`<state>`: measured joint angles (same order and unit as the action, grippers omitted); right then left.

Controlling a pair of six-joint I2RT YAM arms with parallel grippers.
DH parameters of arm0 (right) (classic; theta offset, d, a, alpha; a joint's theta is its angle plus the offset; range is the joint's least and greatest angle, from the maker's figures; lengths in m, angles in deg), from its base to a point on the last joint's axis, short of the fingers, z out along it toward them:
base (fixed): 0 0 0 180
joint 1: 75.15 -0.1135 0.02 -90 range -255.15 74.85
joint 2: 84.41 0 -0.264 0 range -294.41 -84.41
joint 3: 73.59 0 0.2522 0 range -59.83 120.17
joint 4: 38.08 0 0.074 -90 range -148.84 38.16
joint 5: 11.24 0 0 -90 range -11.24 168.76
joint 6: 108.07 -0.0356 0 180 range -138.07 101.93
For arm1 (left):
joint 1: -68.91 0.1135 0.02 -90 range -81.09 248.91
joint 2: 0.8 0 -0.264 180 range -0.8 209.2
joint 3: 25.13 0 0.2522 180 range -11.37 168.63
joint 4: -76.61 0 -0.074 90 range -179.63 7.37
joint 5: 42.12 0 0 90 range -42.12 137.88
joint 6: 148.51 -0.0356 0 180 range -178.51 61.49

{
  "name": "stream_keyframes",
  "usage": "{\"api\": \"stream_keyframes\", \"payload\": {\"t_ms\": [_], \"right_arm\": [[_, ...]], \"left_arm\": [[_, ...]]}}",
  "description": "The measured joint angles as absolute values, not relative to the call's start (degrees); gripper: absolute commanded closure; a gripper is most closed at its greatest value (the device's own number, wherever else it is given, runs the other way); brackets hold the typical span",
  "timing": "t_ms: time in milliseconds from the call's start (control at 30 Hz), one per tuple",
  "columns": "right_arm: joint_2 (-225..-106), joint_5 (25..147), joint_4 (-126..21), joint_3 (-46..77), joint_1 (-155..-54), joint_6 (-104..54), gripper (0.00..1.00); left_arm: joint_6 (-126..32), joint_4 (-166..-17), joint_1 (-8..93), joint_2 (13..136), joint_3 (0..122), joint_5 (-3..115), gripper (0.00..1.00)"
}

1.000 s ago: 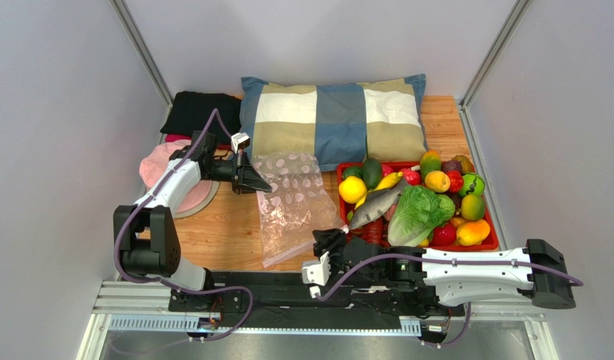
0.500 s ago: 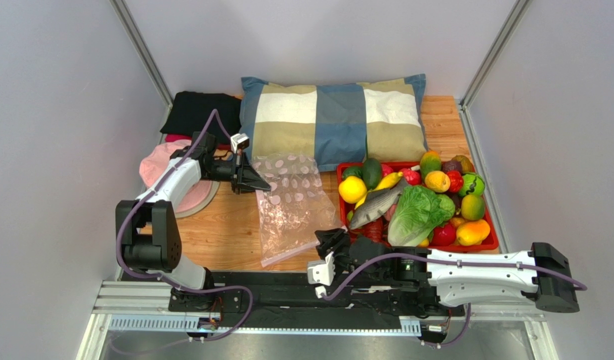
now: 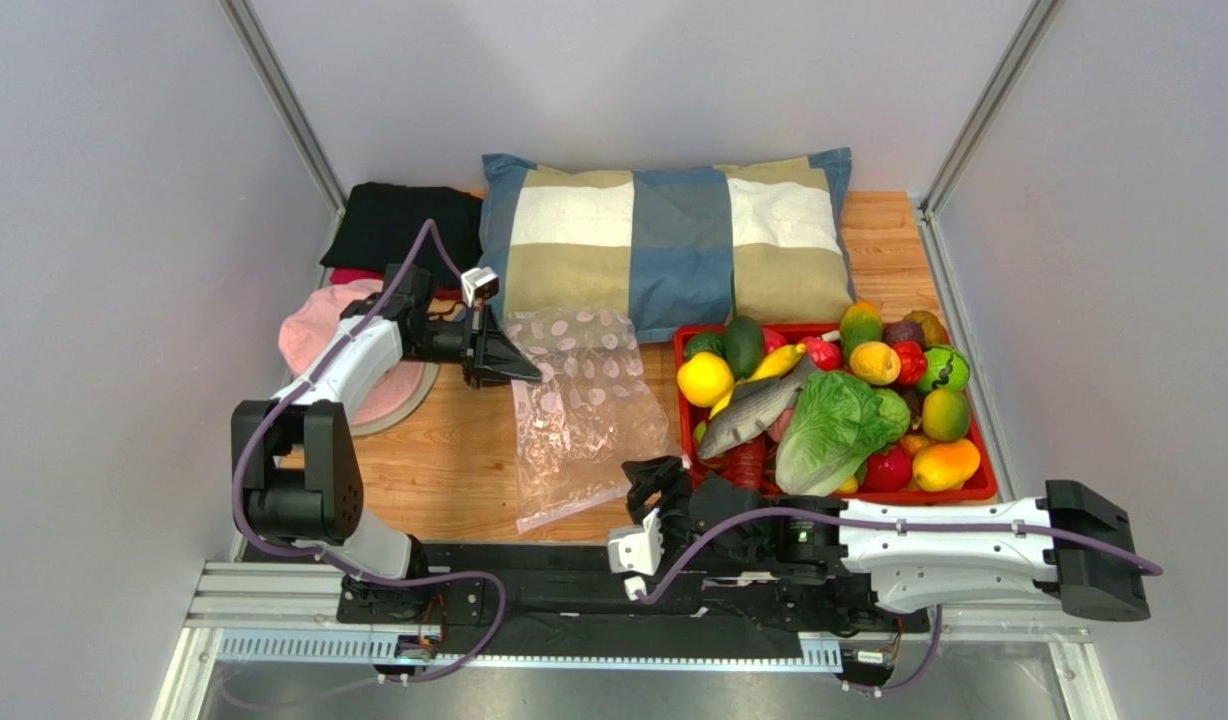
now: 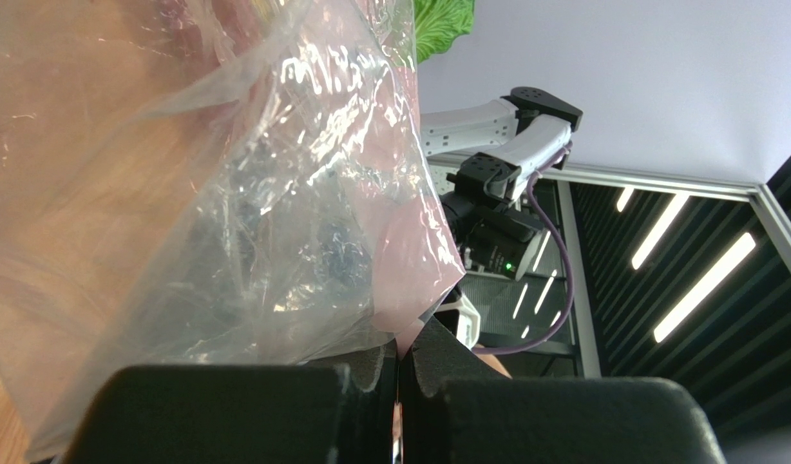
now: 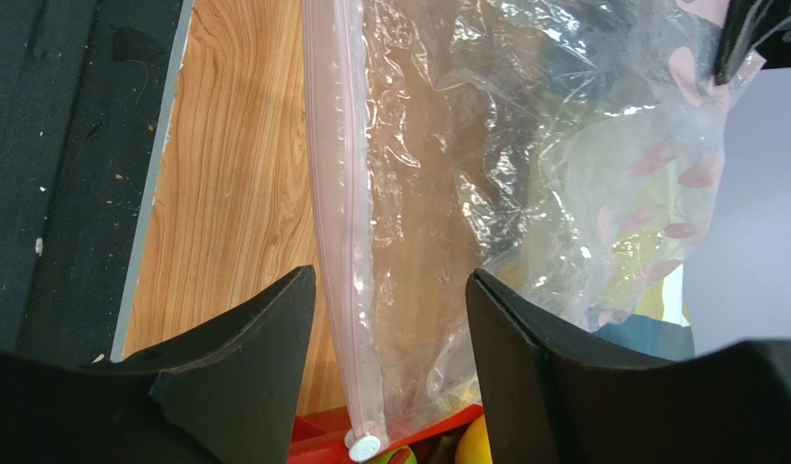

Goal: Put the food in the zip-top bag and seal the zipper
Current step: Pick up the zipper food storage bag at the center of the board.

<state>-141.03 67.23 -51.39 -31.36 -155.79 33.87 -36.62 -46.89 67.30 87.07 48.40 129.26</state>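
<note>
The left gripper (image 4: 399, 377) pinched the zip-top bag's (image 3: 583, 405) far corner, and the right gripper (image 5: 390, 290), spread astride the zipper (image 5: 336, 193), risked closing beside that thin strip.

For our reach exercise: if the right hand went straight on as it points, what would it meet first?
Most likely the zipper of the zip-top bag, lying right ahead between the open fingers of the right hand; depth is unclear.

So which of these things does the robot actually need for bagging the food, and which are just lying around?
Needed: zip-top bag, its zipper, lettuce, fish, avocado; left gripper pinching the bag, right gripper open around the zipper.

Lying about: checked pillow, black cloth, pink fabric; the red tray merely holds the food.
</note>
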Motion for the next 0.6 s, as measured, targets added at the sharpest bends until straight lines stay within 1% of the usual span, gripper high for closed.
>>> {"api": "stream_keyframes", "payload": {"t_ms": [100,133,200,233,300,333,400,433,533,600], "right_arm": [[-143.1,66.8,-49.1,-32.2,-155.8,34.2,0.38],[-144.0,66.6,-47.9,-32.5,-155.8,34.4,0.43],[-145.8,65.8,-45.5,-32.9,-155.8,35.0,0.49],[-146.8,65.4,-43.9,-33.2,-155.8,35.4,0.60],[-148.0,64.6,-41.7,-33.9,-155.8,36.2,0.74],[-148.4,64.2,-40.9,-34.1,-155.8,36.7,0.85],[-148.7,63.0,-39.5,-34.1,-155.8,37.0,0.93],[-148.8,62.4,-38.9,-34.1,-155.7,37.2,1.00],[-148.7,60.6,-38.6,-33.7,-155.5,37.1,1.00],[-148.5,59.8,-41.0,-31.7,-155.0,36.0,1.00]], "left_arm": [[-36.3,-47.2,67.3,87.1,48.1,129.5,1.00],[-36.2,-47.3,67.4,87.1,48.1,129.5,1.00],[-36.1,-47.5,67.4,87.2,47.9,129.7,1.00],[-36.0,-47.5,67.4,87.2,47.9,129.8,1.00],[-35.9,-47.5,67.4,87.2,47.9,129.9,1.00],[-35.9,-47.6,67.5,87.2,47.8,129.9,1.00],[-35.8,-47.9,67.5,87.2,47.5,130.0,1.00],[-35.8,-48.0,67.5,87.2,47.3,130.0,1.00],[-35.9,-48.2,67.5,87.2,47.1,129.9,1.00],[-36.1,-47.9,67.5,87.2,47.1,129.7,1.00]]}}
